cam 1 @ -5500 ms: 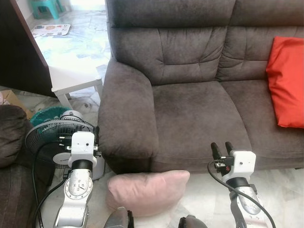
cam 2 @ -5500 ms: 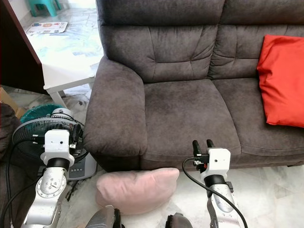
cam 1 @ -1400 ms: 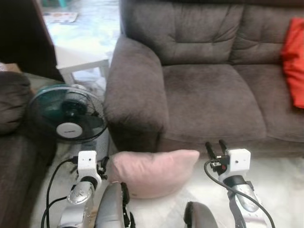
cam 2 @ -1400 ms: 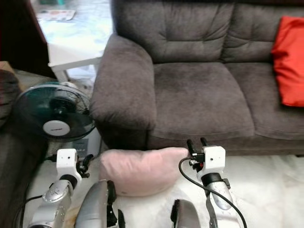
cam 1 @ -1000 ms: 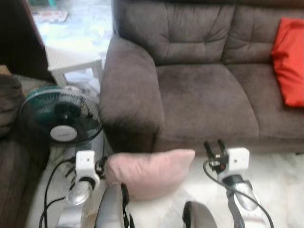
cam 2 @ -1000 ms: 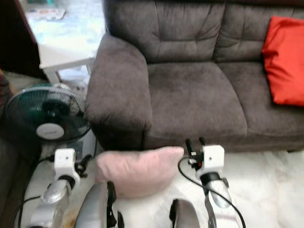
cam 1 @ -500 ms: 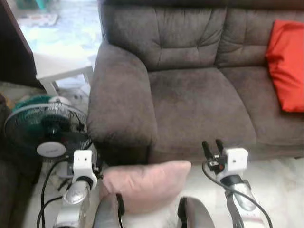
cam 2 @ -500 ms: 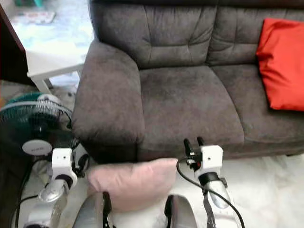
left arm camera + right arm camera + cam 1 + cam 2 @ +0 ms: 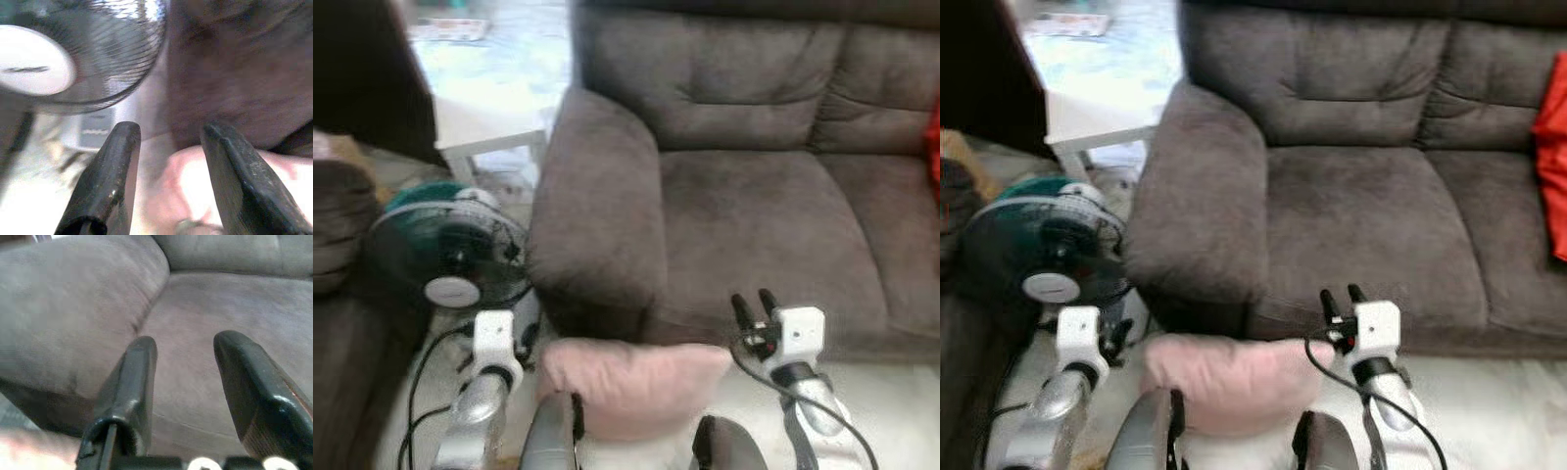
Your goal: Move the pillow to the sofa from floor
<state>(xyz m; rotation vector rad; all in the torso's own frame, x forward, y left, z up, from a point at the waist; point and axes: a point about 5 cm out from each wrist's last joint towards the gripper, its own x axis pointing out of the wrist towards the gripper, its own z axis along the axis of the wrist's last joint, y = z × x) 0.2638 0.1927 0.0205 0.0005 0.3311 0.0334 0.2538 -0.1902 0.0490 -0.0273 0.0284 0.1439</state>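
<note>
A pale pink pillow (image 9: 636, 386) lies on the white floor against the front of the dark grey sofa (image 9: 754, 220), just below its left armrest. My left gripper (image 9: 521, 345) is low at the pillow's left end, open, with the pillow's edge (image 9: 195, 181) showing between its fingers in the left wrist view. My right gripper (image 9: 754, 307) is raised at the pillow's right end, open and empty, its fingers (image 9: 132, 382) pointing at the sofa's seat cushion (image 9: 220, 318).
A green standing fan (image 9: 450, 259) stands left of the sofa with its cable on the floor. A white low table (image 9: 489, 127) is behind it. A dark armchair (image 9: 342, 235) is at far left. A red cushion (image 9: 1552, 147) leans on the sofa's right.
The whole picture has shifted right, so the camera has turned left; the red cushion is now at the frame's edge. Both grippers stay by the pillow's ends.
</note>
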